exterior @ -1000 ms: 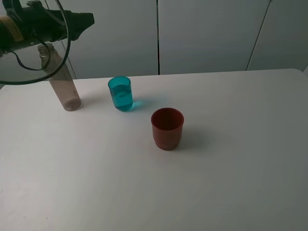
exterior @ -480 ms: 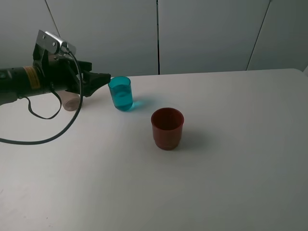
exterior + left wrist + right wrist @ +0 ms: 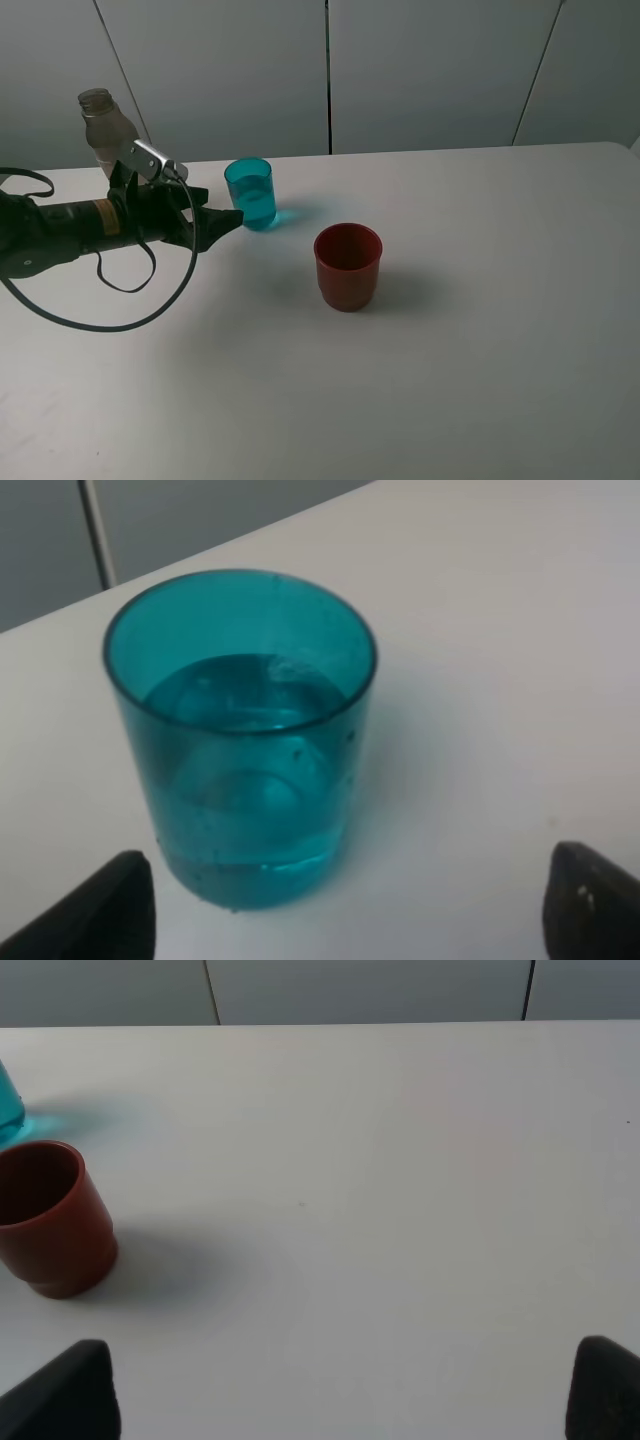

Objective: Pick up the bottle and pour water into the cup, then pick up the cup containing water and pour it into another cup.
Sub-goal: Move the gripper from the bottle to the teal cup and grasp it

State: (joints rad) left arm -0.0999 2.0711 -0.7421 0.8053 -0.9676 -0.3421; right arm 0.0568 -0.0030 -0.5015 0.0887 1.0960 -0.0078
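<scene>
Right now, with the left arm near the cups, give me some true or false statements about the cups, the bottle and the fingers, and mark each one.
1. The teal cup has water in it. True.
2. The left fingers are clamped on the teal cup. False: they stand open, short of the cup, not touching it.
3. The bottle stands upright behind the left arm, held by nothing. True.
4. The red cup lies on its side. False: it stands upright, mouth up.
5. The red cup touches the teal cup. False: they stand apart.
</scene>
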